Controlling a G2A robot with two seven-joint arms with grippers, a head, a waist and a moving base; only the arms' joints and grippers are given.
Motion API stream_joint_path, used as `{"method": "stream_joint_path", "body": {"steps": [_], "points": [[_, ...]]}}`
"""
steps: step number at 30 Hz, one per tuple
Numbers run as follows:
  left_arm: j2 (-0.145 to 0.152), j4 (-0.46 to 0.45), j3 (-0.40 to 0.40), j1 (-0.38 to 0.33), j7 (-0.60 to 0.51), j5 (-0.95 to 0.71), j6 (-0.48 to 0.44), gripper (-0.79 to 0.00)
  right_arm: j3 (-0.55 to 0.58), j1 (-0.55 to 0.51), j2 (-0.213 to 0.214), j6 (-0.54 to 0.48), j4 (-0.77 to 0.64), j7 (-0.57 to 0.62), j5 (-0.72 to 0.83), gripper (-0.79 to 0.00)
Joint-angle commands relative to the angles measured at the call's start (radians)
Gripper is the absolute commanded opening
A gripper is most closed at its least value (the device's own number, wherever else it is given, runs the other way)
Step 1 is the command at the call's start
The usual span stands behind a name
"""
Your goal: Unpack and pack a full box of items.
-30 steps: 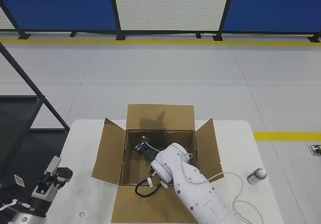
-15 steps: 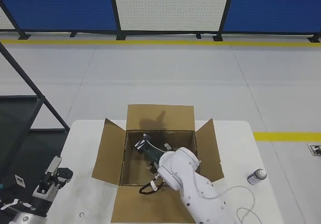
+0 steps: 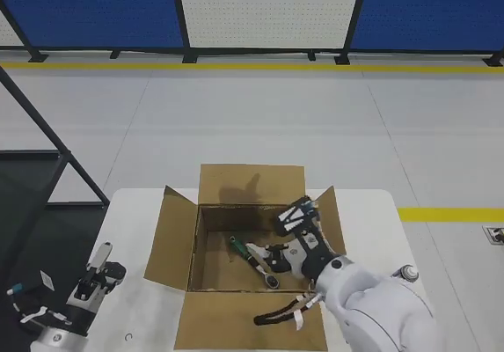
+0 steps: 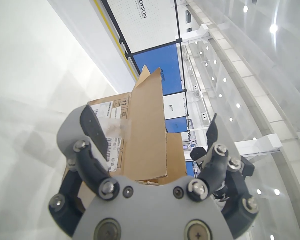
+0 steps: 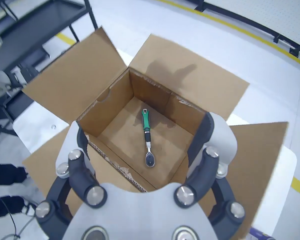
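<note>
An open cardboard box (image 3: 252, 185) is seen standing on the white worktop (image 3: 137, 220) with all four flaps folded outward. On its floor a ratchet wrench (image 3: 253, 262) with a green handle lies flat and apart from the walls. From above, its long axis is seen to run diagonally, the handle toward the far left corner and the steel head toward the near middle. The right claw (image 3: 297, 216) is held above the box's right-hand side, well over the rim, with its fingers spread apart and nothing between them. In the right wrist view the wrench (image 5: 147, 138) is framed between the spread fingers of that claw (image 5: 142, 132), and its axis lies roughly across the line joining them. The wrench is thus judged to lie down and to the left of the right claw, so a descent into the box with a large downward turn of the wrist would be called for. The left claw (image 3: 100, 264) is parked off the worktop's left edge, its fingers likewise apart and empty, and is pointed at the box's outer wall (image 4: 145, 126). It is much the farther of the two from the wrench. A small can (image 3: 407, 274) stands on the worktop to the right of the box.
</note>
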Motion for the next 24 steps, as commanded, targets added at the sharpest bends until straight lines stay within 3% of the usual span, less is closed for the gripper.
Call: {"method": "stream_joint_path", "body": {"steps": [1, 3, 16, 24], "points": [[0.000, 0.000, 0.002, 0.001, 0.003, -0.002, 0.001, 0.000, 0.058, -0.031, -0.001, 0.132, -0.040, -0.027, 0.058, 0.000], [-0.001, 0.001, 0.003, 0.002, 0.008, -0.004, 0.002, 0.000, 0.128, -0.055, 0.001, 0.192, -0.058, -0.041, 0.083, 0.000], [-0.002, -0.002, 0.004, 0.003, 0.015, -0.004, 0.007, 0.000, 0.153, -0.065, 0.003, 0.232, -0.025, -0.063, 0.077, 0.000], [-0.005, 0.002, 0.001, 0.003, 0.062, -0.016, 0.008, 0.000, 0.275, 0.024, 0.017, 0.318, 0.117, 0.128, 0.210, 0.000]]}}
